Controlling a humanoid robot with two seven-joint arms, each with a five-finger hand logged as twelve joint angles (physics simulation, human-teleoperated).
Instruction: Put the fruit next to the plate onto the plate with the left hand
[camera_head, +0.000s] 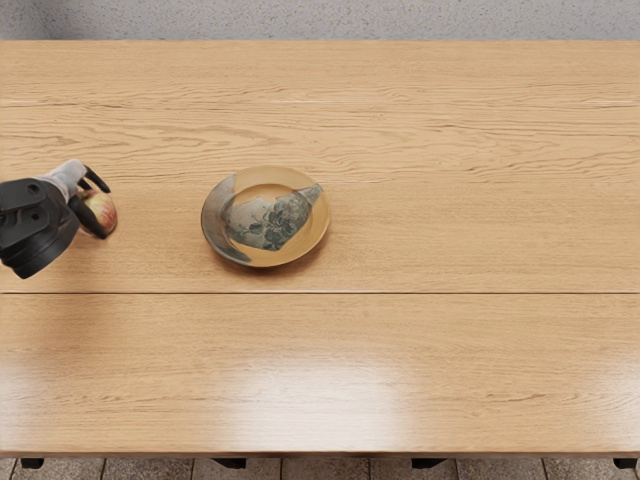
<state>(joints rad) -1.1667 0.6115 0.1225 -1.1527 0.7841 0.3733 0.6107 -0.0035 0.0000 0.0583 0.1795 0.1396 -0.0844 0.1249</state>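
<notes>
One roundish fruit (103, 212) clasped by left hand (62, 206).

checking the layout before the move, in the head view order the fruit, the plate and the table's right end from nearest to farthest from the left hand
1. fruit: at the picture's left edge, within the curled fingers of the left hand.
2. plate: to the right of the hand, left of the table's middle, apart from the fruit.
3. table's right end: across the whole tabletop, plainly farthest.
</notes>
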